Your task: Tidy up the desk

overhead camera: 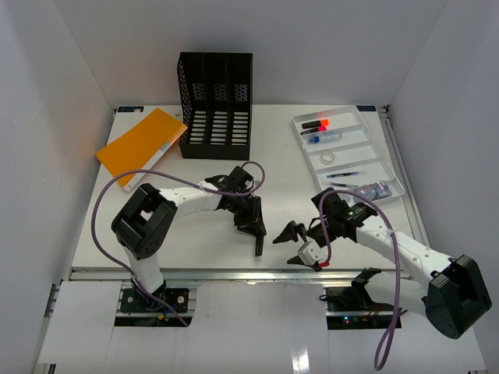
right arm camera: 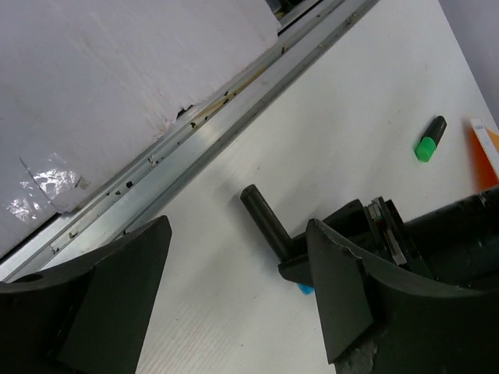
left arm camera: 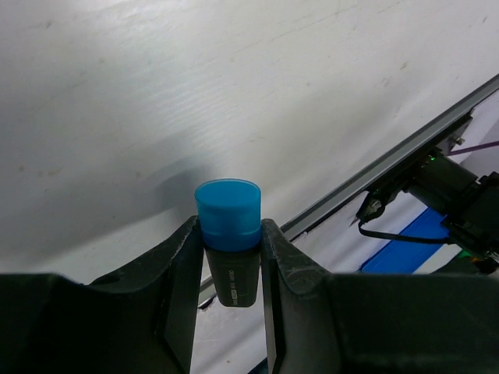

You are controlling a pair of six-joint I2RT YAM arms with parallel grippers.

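The left gripper (overhead camera: 256,228) pinches a blue-capped dark cylindrical marker (left arm camera: 228,218) near its cap; it may pivot loose onto the white desk (overhead camera: 195,238). Right gripper (right arm camera: 238,234) gapes, empty.

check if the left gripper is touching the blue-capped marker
Touching. The left wrist view shows the left gripper with its fingers pressed against both sides of the marker, on the dark barrel just below its blue cap, with no gap.
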